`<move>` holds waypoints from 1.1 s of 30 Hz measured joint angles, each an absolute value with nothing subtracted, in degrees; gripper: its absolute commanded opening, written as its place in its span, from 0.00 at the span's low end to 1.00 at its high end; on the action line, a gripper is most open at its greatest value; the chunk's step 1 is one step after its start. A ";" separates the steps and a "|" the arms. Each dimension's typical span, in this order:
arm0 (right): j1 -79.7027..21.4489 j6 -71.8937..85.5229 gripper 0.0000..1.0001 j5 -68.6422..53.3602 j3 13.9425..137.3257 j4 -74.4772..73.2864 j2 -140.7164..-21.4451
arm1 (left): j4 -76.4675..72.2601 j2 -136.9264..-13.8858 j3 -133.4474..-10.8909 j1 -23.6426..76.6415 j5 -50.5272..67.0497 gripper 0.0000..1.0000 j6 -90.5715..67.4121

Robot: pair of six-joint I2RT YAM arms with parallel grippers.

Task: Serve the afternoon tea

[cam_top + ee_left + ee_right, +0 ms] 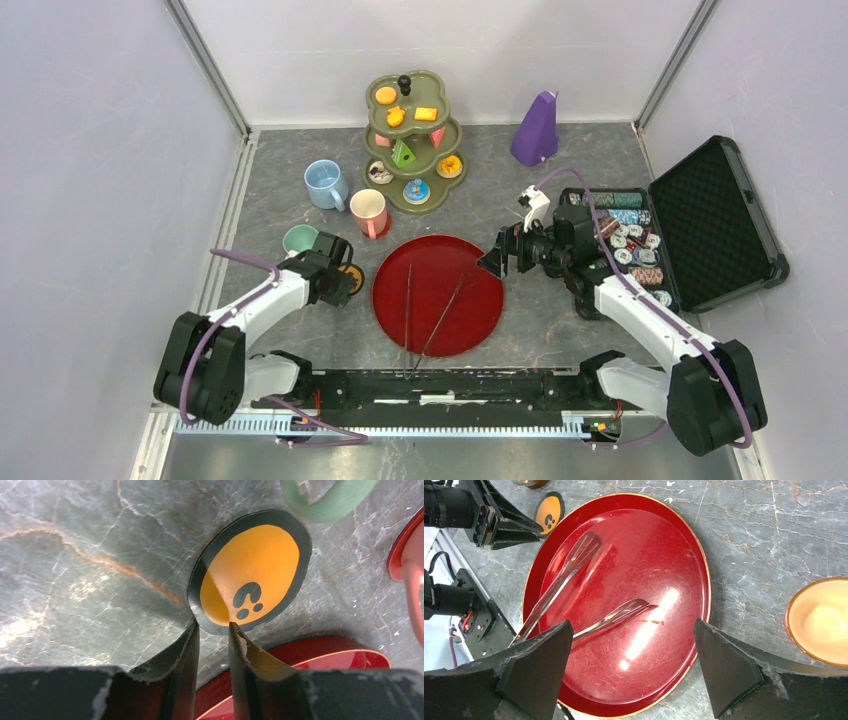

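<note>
Lab test cell: white panel walls, metal posts, stone-look tabletop

**Top external.** Fixed, high above and behind the arm bases, facing down and forward. Widest view, with the whole table in frame.

**Left wrist.** Looks steeply down, very near the tabletop. The small orange coaster fills the centre. The green curve at the top edge is probably a mug, but too cropped to be sure.

**Right wrist.** Looks down from middling height, facing toward the left gripper.

**Shared.** The red tray and the small orange coaster appear in all three views.
</note>
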State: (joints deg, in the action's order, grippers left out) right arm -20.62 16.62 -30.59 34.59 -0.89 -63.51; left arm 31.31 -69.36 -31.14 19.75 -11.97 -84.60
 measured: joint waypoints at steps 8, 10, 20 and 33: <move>-20.62 14.68 0.98 -26.39 34.65 -4.47 -61.93 | 29.87 -72.14 -33.43 19.81 -14.00 0.56 -83.46; -20.62 14.04 0.98 -24.99 34.94 -5.58 -62.02 | 30.63 -70.87 -33.41 19.88 -15.16 0.65 -81.69; -20.62 13.10 0.98 -6.87 44.77 -13.78 -69.19 | 29.78 -54.30 -33.36 19.99 -16.53 0.95 -70.67; -20.51 28.40 0.83 19.33 49.67 -22.85 -75.68 | 16.95 -48.27 -35.20 20.01 -1.72 1.00 -50.22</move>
State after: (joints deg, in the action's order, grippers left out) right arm -20.51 28.40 19.33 49.67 -22.85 -75.68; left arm 16.95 -48.27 -35.20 20.01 -1.72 -50.22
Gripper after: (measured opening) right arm 0.874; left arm 0.994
